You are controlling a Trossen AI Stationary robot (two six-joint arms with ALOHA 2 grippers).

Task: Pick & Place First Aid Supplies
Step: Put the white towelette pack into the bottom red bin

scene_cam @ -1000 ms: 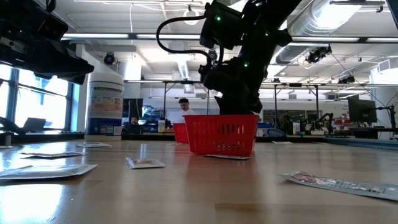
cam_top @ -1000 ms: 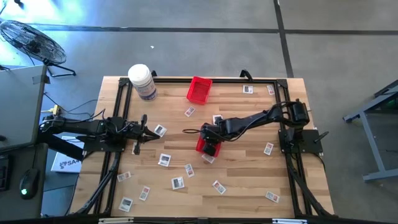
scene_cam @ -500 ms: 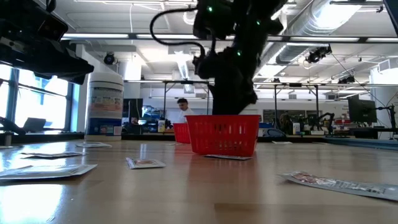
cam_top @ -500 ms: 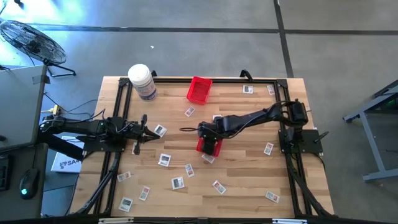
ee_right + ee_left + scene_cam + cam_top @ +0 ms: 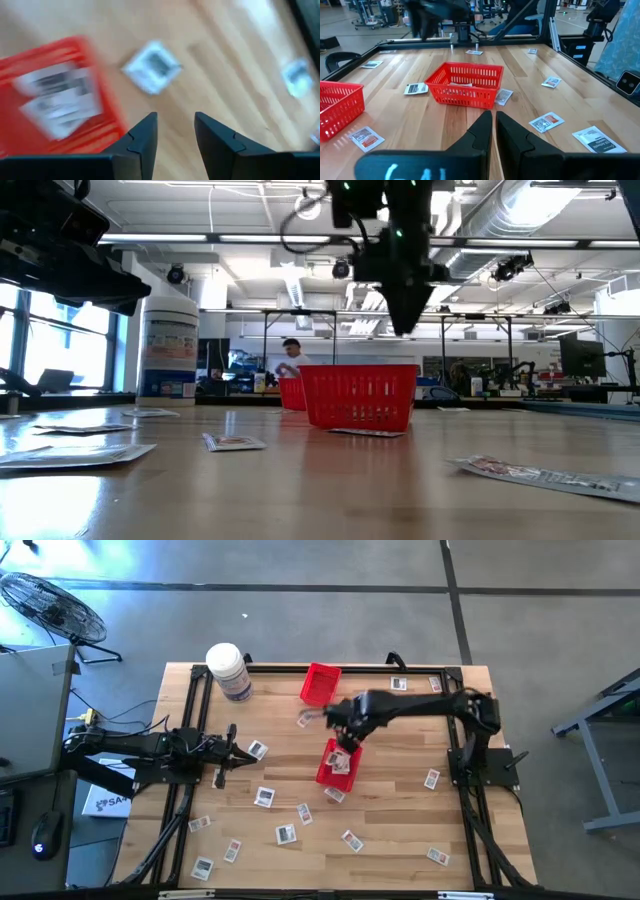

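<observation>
Right gripper (image 5: 175,120): hovers above the table, jaws parted, nothing between them; looks free for a fresh pick.

Just off one finger, to the side: near red basket (image 5: 60,130), with delivered packets (image 5: 55,100) lying flat inside, so seemingly the drop point in use.

Ahead of the jaws, near: loose packet (image 5: 152,65), flat on bare wood and clear of the basket; probably passed over for one farther out. Calls for a low, level approach, since a thin flat packet offers little edge to pinch and may slide.

Farther out past the jaws: another packet (image 5: 297,77), well apart.

Left gripper (image 5: 493,117): waits over the left of the table, jaws pinched nearly together, holding nothing. Ahead of those jaws: scattered packets (image 5: 547,121) first, then the same basket beyond.

Elsewhere: second red basket (image 5: 320,683) and white jar (image 5: 228,670) by the table's far edge (image 5: 440,668); no part in this pick.
</observation>
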